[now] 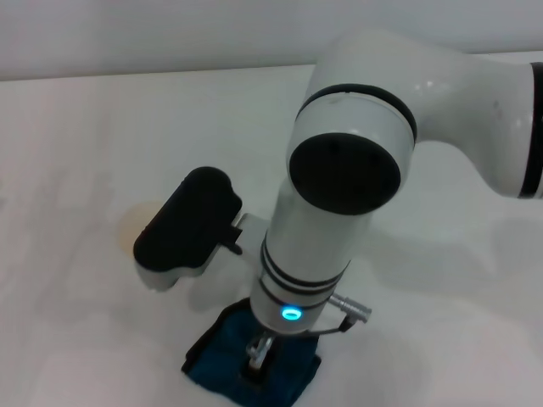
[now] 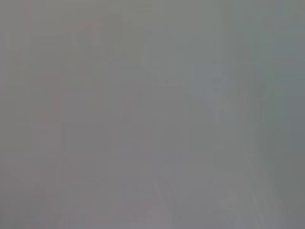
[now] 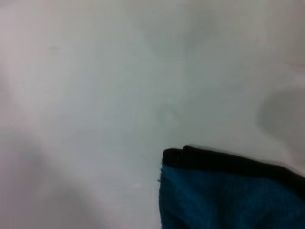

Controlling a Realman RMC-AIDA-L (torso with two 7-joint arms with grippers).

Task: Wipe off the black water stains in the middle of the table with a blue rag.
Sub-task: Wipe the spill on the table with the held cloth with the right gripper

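The blue rag (image 1: 216, 360) lies on the white table (image 1: 85, 153) at the near edge of the head view. My right arm reaches down over it, and my right gripper (image 1: 258, 363) stands on the rag's middle, its narrow fingers closed into the cloth. The rag's black-edged corner (image 3: 214, 162) shows in the right wrist view, with teal cloth (image 3: 224, 200) below it. No dark stain shows. A faint tan patch (image 1: 134, 222) lies on the table beside the wrist's black housing (image 1: 187, 225). My left gripper is out of view, and the left wrist view is a plain grey blur.
The right arm's big white links (image 1: 356, 127) cover much of the table's middle and right. The table's far edge (image 1: 170, 75) runs along the top of the head view. Bare white surface (image 3: 95, 95) surrounds the rag.
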